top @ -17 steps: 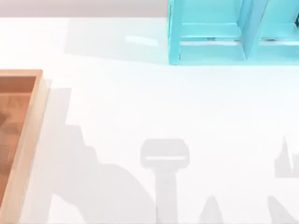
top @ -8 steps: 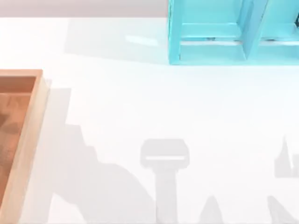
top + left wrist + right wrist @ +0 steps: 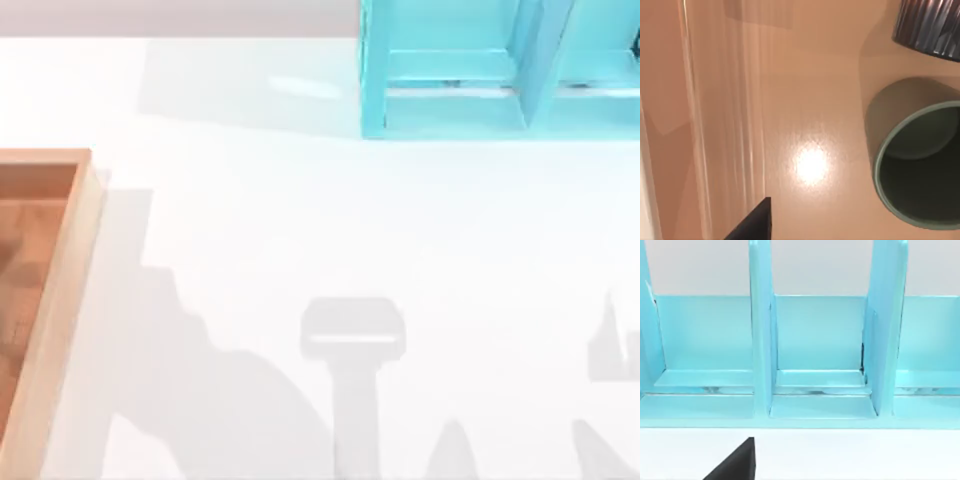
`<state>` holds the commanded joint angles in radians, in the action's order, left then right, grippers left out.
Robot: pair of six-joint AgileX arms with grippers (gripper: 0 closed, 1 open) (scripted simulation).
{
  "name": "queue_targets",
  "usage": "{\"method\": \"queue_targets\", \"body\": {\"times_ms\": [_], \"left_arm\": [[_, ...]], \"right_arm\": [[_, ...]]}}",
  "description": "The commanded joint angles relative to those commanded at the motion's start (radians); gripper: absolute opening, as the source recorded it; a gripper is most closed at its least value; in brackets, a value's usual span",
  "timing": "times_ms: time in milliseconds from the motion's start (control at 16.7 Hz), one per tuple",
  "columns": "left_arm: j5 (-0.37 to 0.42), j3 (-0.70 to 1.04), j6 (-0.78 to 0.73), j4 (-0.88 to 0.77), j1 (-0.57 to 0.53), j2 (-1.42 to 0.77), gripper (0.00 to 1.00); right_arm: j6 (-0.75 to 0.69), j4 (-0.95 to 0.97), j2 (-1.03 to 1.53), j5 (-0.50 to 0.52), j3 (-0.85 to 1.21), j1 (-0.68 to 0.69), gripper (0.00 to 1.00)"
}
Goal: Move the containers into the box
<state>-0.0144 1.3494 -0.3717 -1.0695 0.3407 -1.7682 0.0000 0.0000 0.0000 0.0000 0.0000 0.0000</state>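
Note:
The box (image 3: 62,300), a shallow orange-brown wooden tray with a pale rim, lies at the table's left edge in the top view. In the left wrist view I look down onto the box's floor (image 3: 805,75) and one inner wall. A squat olive-green container (image 3: 920,160) stands upright and open-topped on that floor. Close beside it is the edge of a dark ribbed round object (image 3: 930,25). One dark fingertip (image 3: 752,222) of my left gripper shows over the floor, apart from the green container. A dark fingertip (image 3: 737,462) of my right gripper shows above the white table.
A cyan shelf unit (image 3: 450,90) stands at the table's far right. In the right wrist view its open compartments (image 3: 820,355) face my right gripper. Grey arm shadows fall across the near part of the white table (image 3: 300,220).

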Motion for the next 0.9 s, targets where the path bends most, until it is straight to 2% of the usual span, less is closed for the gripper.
{"method": "queue_targets", "body": {"times_ms": [480,900], "left_arm": [[0.000,0.035,0.000,-0.031,0.002,-0.001,1.00],[-0.001,0.288,0.002,-0.281,-0.001,-0.010,1.00]], "right_arm": [[0.000,0.000,0.000,0.000,0.000,0.000,1.00],[0.000,0.000,0.000,0.000,0.000,0.000,1.00]]}}
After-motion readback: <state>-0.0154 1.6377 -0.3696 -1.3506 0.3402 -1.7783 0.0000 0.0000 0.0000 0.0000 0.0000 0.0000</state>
